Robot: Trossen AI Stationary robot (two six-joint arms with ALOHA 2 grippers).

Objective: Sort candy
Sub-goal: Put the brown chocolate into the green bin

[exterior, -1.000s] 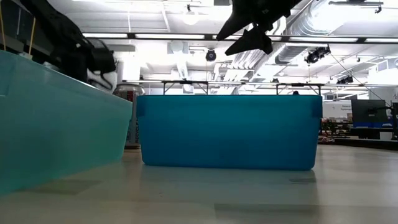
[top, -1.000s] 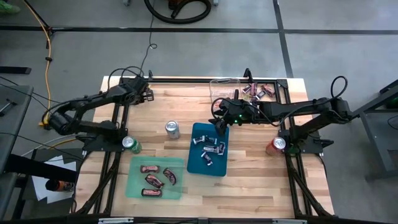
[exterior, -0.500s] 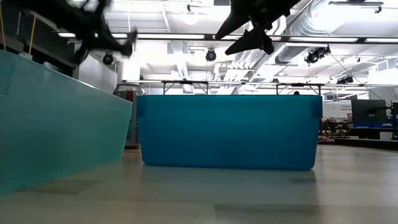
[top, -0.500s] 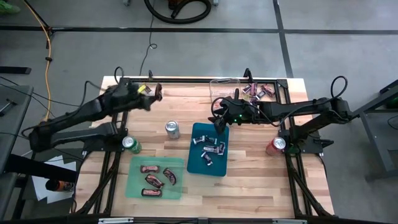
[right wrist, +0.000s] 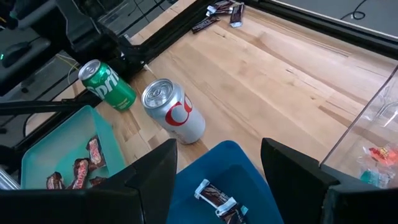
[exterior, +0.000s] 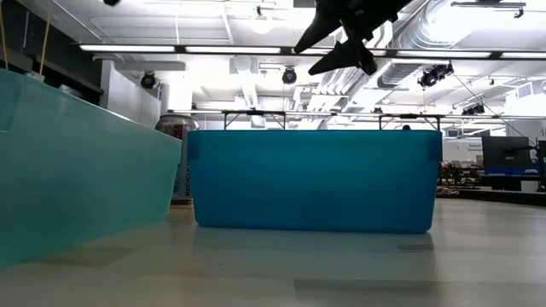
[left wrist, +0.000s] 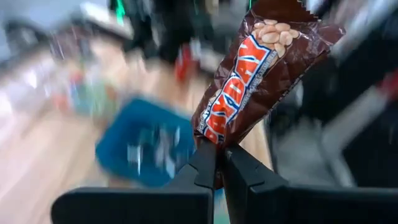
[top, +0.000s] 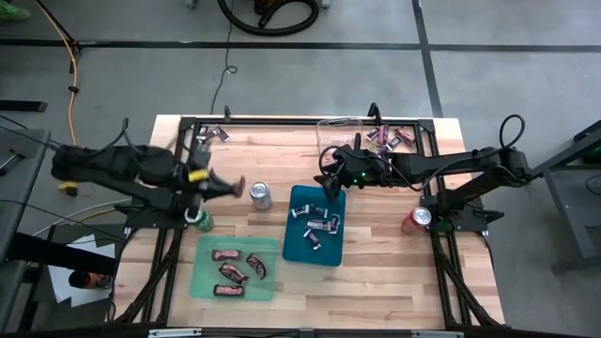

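Now the left tool point(left wrist: 219, 163) pinches a brown candy bar point(left wrist: 252, 74) above the tabletop point(top: 282, 160); the right tool point(top: 329, 187), fingers spread, hovers over the blue bin point(top: 293, 246).

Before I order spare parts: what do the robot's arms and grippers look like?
Both arms are dark, slender and jointed, with black cables looping beside them. The left arm carries a small yellow marking near its wrist; the right arm shows a green light. The right gripper has two broad, flat black fingers.
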